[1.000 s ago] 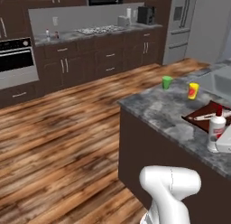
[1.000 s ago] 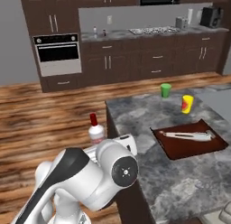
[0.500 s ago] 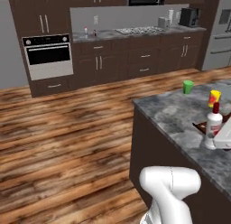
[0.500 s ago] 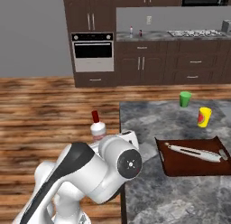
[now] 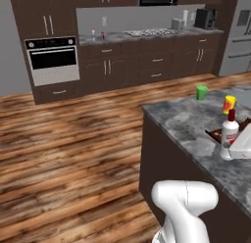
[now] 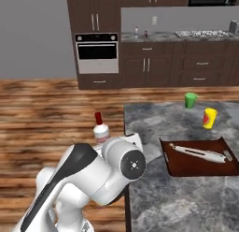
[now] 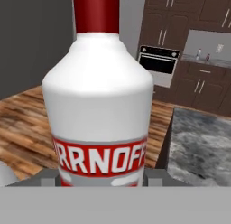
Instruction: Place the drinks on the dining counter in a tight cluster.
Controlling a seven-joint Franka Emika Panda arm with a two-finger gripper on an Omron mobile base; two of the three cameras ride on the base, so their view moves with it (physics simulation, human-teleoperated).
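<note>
Dining counter edge: white bottle upright btwn jaws, gripped.

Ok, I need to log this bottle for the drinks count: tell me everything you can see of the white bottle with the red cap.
The white bottle is wide-bodied, opaque and glossy, with rounded shoulders narrowing to a tall red cap. A red label band carries white capital letters, partly cut off. It stands upright, held in the gripper, whose dark fingers flank its lower body. In the left base view it sits over the dining counter near its edge.
</note>
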